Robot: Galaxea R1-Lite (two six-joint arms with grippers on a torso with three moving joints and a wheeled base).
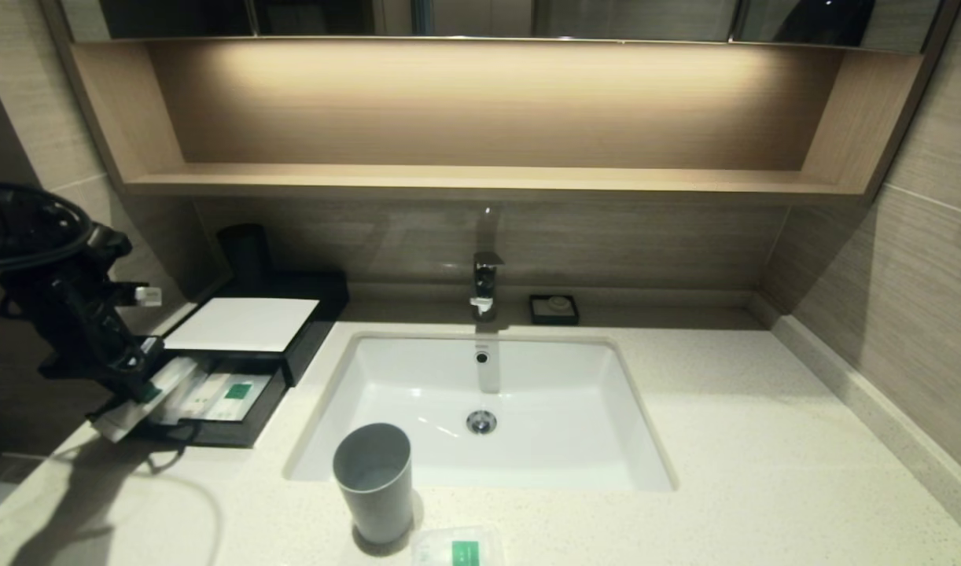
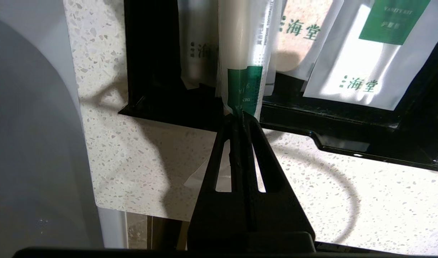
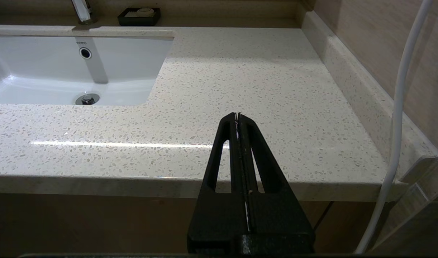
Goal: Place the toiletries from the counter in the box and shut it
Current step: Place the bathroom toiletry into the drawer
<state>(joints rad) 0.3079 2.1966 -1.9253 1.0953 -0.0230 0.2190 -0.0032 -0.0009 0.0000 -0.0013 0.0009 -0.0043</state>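
plastic wrap made the long narrow translucent packet with a green label [image 2: 244, 53] look light, limp and slippery, so its middle seemed the safest hold. the left gripper [image 2: 240, 116] was clenched on that part, the packet hanging over the open drawer of the low black box [image 1: 248, 369]. the right gripper [image 3: 237, 115] sat pressed together, empty, off the speckled cream counter [image 3: 247, 79], where a small squarish packet [image 1: 458, 549] waited.

Lit wooden shelf niche [image 1: 480, 118] (warm glow) above grey-brown tiled wall [image 1: 921, 299].

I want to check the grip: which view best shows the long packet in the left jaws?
The left wrist view: the long packet is at top centre, pinched at its green label. The head view shows it small; the right wrist view misses it.
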